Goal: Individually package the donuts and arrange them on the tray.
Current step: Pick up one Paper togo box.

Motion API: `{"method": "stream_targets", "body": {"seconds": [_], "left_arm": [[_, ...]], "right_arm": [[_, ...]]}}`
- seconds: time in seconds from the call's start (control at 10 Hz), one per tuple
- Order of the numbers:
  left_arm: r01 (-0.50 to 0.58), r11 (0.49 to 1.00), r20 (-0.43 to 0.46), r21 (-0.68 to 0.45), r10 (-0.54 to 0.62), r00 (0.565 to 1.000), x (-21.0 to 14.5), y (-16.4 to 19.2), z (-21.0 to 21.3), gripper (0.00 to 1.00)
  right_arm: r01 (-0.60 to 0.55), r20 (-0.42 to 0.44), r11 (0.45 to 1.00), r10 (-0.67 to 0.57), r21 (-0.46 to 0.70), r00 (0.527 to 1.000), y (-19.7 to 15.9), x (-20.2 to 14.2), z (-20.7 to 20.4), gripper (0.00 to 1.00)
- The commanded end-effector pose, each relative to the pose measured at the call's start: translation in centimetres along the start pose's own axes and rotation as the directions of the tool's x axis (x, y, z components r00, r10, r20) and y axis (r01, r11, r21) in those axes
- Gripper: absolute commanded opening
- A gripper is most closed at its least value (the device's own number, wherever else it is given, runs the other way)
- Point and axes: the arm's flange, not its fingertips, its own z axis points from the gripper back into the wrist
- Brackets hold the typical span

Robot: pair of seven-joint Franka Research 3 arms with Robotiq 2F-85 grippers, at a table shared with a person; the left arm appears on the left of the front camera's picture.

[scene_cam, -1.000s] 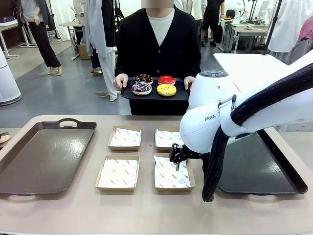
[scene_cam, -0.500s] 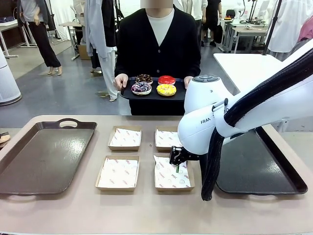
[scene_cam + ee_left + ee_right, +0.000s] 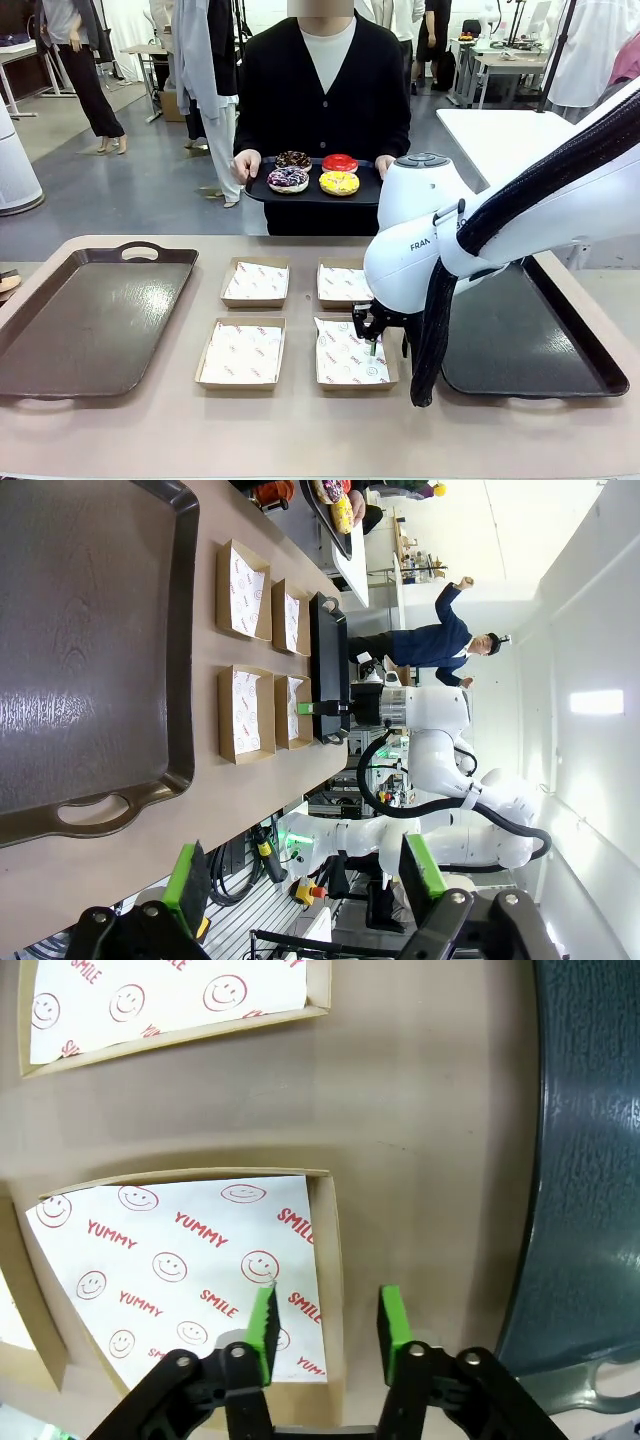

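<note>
Donuts point(image 3: 314, 174) remain on the person's tray point(image 3: 262, 193), upper centre, while the right tool point(image 3: 325, 1325), open and empty, has lowered astride the wall of a box point(image 3: 170, 1260).

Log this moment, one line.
right tool: open, straddling near-right paper-lined cardboard box wall; left tool: open; four ring donuts: on person's black tray

A robotics lab in a big open hall: a white Franka arm point(image 3: 420, 250) reaches over the beige surface point(image 3: 300, 440), with grey floor point(image 3: 120, 200), white work tables point(image 3: 505, 62) behind (cluttered with gear) and people point(image 3: 85, 70) standing about.
</note>
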Motion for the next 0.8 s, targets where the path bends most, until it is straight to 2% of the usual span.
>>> {"method": "stream_targets", "body": {"seconds": [0.0, 0.7], "left_arm": [[0.002, 1.0, -0.003, -0.001, -0.002, 1.0, 0.04, -0.2, -0.03, 1.0], [0.002, 1.0, -0.003, -0.001, -0.002, 1.0, 0.04, -0.2, -0.03, 1.0]], "right_arm": [[0.005, 0.014, 1.0, -0.005, 0.001, 1.0, 0.41, 0.13, -0.3, 0.0], [0.046, -0.003, 0.999, -0.046, -0.01, 0.999, 0.05, -0.16, 0.6, 0.0]]}}
